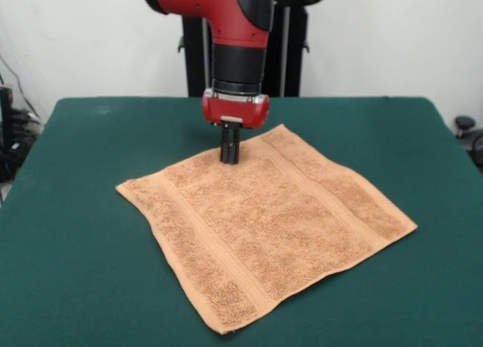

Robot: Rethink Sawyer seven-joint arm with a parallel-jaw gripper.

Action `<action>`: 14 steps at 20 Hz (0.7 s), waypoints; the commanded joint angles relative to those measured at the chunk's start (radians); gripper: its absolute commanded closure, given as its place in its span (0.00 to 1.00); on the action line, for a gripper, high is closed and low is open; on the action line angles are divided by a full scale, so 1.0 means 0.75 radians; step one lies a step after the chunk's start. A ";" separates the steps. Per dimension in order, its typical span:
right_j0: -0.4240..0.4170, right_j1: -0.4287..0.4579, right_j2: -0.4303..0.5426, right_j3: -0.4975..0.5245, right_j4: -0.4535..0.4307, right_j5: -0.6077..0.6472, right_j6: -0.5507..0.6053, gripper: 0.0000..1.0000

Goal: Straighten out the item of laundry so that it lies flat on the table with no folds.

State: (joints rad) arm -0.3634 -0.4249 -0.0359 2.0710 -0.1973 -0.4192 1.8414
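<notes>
front view only. near edge of the surface [75,287]: bare green felt, nothing on it but the towel's closest corner.

towel [264,226]: orange-tan terry, roughly square, turned like a diamond against the surface's edges. it lies around the middle of the surface, a little toward the near edge. closest corner points at the near edge, almost reaching the bottom of the frame. one corner reaches toward the left edge, one toward the right edge, both well short of them. woven border bands run in straight lines across the cloth, unbroken. no overlap, no doubled layer that i can make out. edges look clean; perhaps a slight lift along the near-left hem, hard to be sure. no label seen from here.

far part of the towel: the end effector [229,157] stands upright here, tips down on or just above the cloth beside the far corner. fingers read as drawn together into one narrow dark stem, no gap showing between them. whether they pinch any terry i cannot tell; no cloth is seen raised between them.

beyond: red and black arm [238,30] coming down from the top, pedestal behind the far edge, pale wall.

judgement on progress: spreading looks essentially done, the towel reads flat and open. what seems left is to let go if anything is held, lift clear without dragging the far corner, and check that hem.
</notes>
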 commanded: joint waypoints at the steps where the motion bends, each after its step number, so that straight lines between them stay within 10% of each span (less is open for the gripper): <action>1: -0.014 -0.034 0.097 0.022 0.042 0.288 0.186 1.00; 14: 0.008 -0.411 0.197 -0.187 0.080 0.748 0.091 1.00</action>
State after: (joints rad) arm -0.3966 -0.6296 -0.0036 2.0648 -0.1979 -0.0378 1.8414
